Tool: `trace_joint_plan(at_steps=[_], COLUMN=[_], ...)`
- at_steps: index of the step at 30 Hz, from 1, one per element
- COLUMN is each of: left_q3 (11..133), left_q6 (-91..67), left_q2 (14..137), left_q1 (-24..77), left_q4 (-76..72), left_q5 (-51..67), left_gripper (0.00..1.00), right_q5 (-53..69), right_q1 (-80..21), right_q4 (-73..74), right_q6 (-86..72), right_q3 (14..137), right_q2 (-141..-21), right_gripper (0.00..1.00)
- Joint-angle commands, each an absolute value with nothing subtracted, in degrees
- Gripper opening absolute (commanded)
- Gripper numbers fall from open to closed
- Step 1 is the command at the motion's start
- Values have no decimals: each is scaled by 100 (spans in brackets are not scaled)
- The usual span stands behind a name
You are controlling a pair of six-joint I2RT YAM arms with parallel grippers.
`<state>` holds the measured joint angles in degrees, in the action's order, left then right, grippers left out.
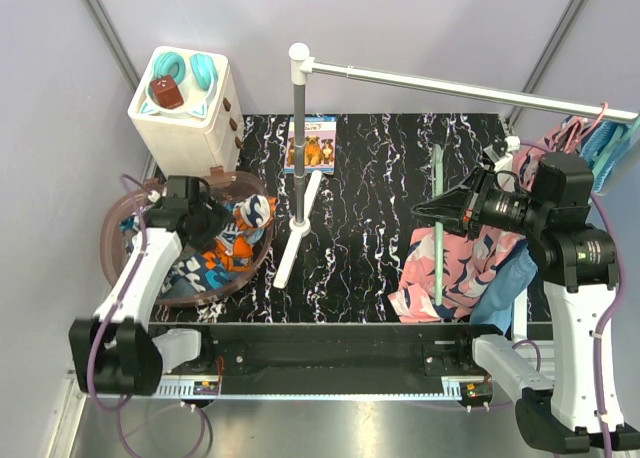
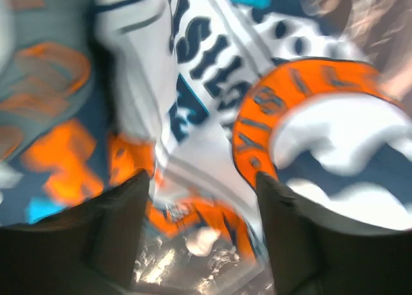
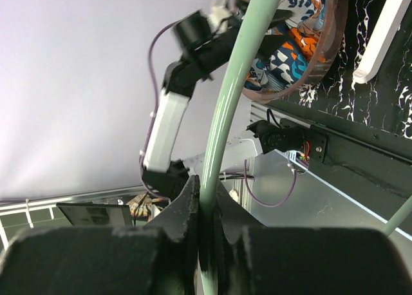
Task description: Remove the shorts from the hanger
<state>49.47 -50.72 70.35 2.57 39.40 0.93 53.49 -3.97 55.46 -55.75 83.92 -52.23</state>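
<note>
1. The patterned shorts (image 1: 238,250) lie in the basin (image 1: 200,296) at the left edge of the table (image 1: 370,158). I judge that this piece is done, because it is off the hanger (image 1: 438,268).
2. The left gripper (image 1: 213,218) hangs low over these shorts, inside the basin. In the wrist view its fingers (image 2: 122,218) stand well apart, with the cloth just beyond the tips and nothing pinched between them. The view is blurred, so I cannot tell if the tips touch the cloth.
3. The right gripper (image 1: 425,210) is closed tight on the thin green hanger, toward the right part of the table.
4. The pink shorts (image 1: 465,263) hang from the rack behind the hanger, and their lower part rests at the near edge. The blue shorts (image 1: 505,290) are just beside them, partly under the pink cloth. I cannot tell if they hang on the rack or only lean there.
5. The step in hand seems to be the end of the removal: the shorts are put down and none are left on the held hanger.
6. For the next move the left arm should rise out of the basin with the fingers apart, so that no cloth comes with it. It should then pass the stand (image 1: 298,148) and reach the right side. There it needs a free part of the empty hanger to pinch, and then the right gripper lets the hanger go.
</note>
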Motion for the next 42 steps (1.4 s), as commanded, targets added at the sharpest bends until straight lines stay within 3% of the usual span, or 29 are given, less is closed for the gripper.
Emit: trace_joint_plan(at_steps=[1, 5, 8, 13, 16, 21, 29, 42], left_q3=[5686, 6204, 6574, 7056, 7442, 8988, 11047, 12146], left_q6=[-5370, -5326, -5378, -5423, -5099, -3967, -2945, -2558], left_q2=[5866, 5134, 4896, 4755, 5105, 6823, 8586, 9747], left_q1=[324, 1087, 2343, 4936, 6289, 8241, 8719, 8763], left_q4=[4763, 4729, 4396, 3807, 3254, 3155, 3735, 4377], left_q5=[-432, -35, 448, -429, -904, -2011, -2346, -3094], left_gripper=[73, 75, 76, 78, 82, 85, 88, 73], right_q5=[5510, 5563, 5572, 5590, 5555, 5257, 4422, 3700], right_q1=[-387, -387, -387, -387, -396, -396, -396, -395], right_q4=[5159, 5159, 5142, 5142, 5142, 5247, 5396, 5739], right_q6=[-5449, -5327, -5291, -5256, -5265, -5247, -5370, -5352], right_q3=[8324, 8262, 8227, 8358, 8393, 8429, 8394, 8675], right_q2=[-5238, -5308, -5379, -5537, -5563, -5511, -5186, -4940], right_gripper=[0, 0, 0, 0, 0, 0, 1, 1])
